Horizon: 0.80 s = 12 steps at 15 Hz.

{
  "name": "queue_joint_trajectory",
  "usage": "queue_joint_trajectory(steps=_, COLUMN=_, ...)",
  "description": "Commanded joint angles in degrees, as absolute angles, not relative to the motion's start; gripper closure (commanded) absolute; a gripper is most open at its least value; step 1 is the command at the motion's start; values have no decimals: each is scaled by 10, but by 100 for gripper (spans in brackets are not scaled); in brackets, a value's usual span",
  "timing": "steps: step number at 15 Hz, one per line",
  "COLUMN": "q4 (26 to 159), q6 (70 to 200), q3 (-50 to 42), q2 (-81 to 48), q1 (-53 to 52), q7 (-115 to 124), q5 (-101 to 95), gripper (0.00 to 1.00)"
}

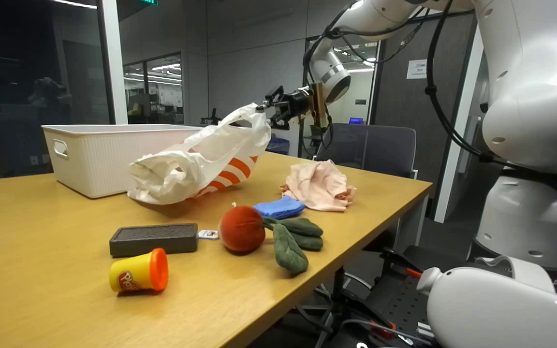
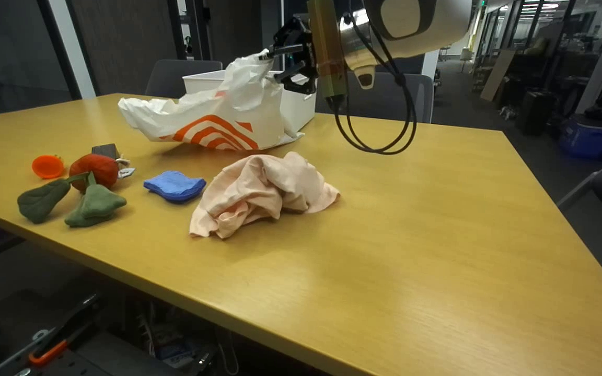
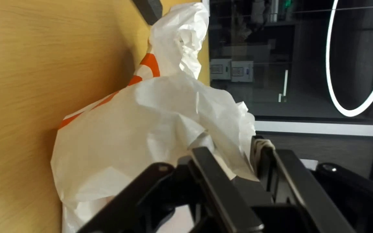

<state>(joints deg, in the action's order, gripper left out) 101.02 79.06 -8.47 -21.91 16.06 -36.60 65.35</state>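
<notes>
"So, how does the gripper (image 3: 231,149) stand with that white plastic bag (image 1: 206,154)?"

"Its two fingers are apart, and the bag's upper edge meets one fingertip — hooked on it or merely touching, I can't tell."

"And where is the bag?"

"Slanting over the table (image 2: 437,235), top raised, orange stripes on its side, near the white bin (image 1: 99,162)."

"What's about it?"

"A crumpled pink cloth (image 2: 264,193) and a blue cloth (image 2: 174,186) lie near — then a red plush fruit (image 1: 242,229) with green leaves (image 1: 289,251), a dark block (image 1: 153,240) and a yellow tub (image 1: 132,274) on its side."
</notes>
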Motion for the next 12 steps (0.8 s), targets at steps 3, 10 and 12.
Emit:
queue_joint_trajectory(steps=3, q4=1033, q6=883, q3=-88, q2=-114, q1=102, q7=-283, q5=522, gripper=13)
queue_joint_trajectory(steps=10, q4=1054, q6=920, q3=-58, q2=5, q1=56, q7=-206, q5=296, gripper=0)
queue_joint_trajectory(steps=12, q4=1085, q6=929, q3=-50, q2=37, q1=50, q7=-205, q5=225, gripper=0)
